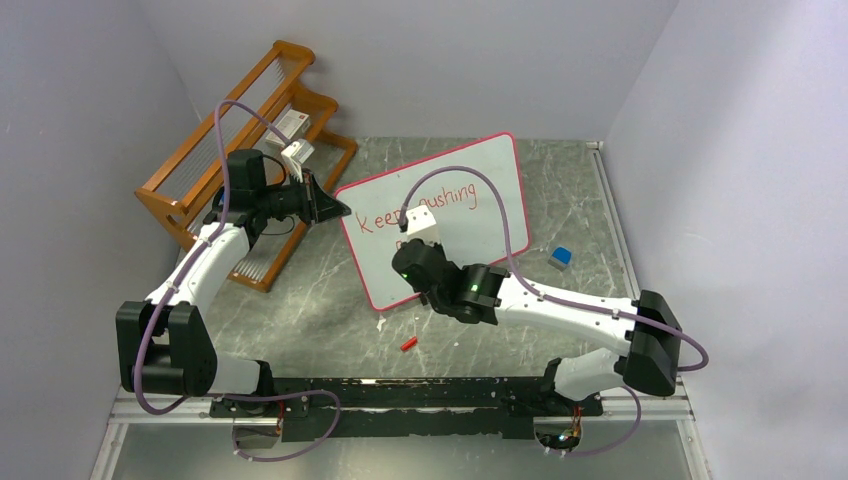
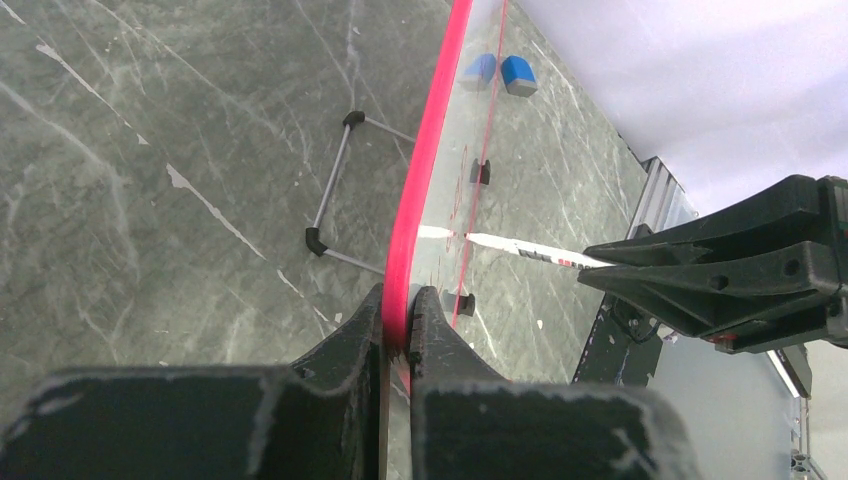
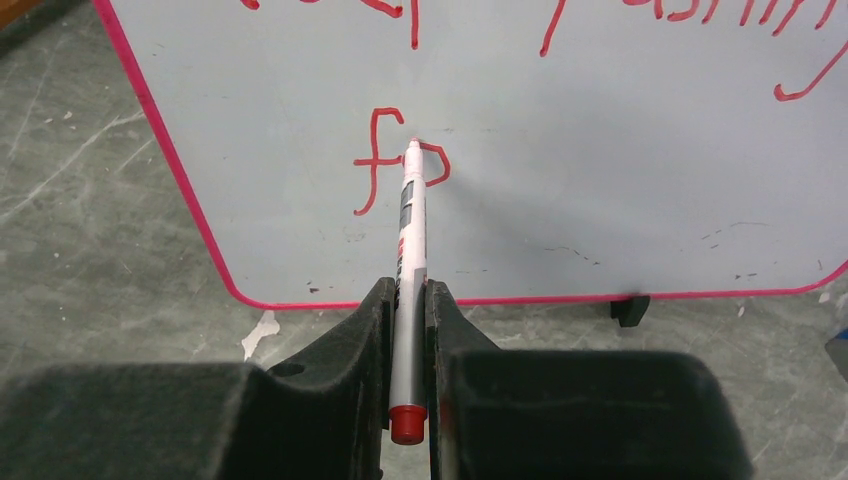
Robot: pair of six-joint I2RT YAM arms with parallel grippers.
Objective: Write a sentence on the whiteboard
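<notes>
The whiteboard [image 1: 480, 215] stands tilted on the table, white with a red-pink frame. My left gripper [image 1: 335, 208] is shut on its left edge; the left wrist view shows the frame [image 2: 420, 200] edge-on between my jaws. My right gripper [image 3: 408, 300] is shut on a white marker [image 3: 408, 250] with a red end, its tip touching the board. The sentence [image 1: 415, 207] reads "Keep pushing" on the top line. In the right wrist view, the second line [image 3: 400, 160] shows "f" and a partly drawn "o". The marker also shows in the left wrist view [image 2: 520, 248].
A wooden rack [image 1: 240, 160] with small boxes stands at the back left. A blue eraser [image 1: 560, 258] lies right of the board. A red marker cap [image 1: 408, 343] lies on the table in front of the board. A black foot [image 3: 630, 310] props the board's lower edge.
</notes>
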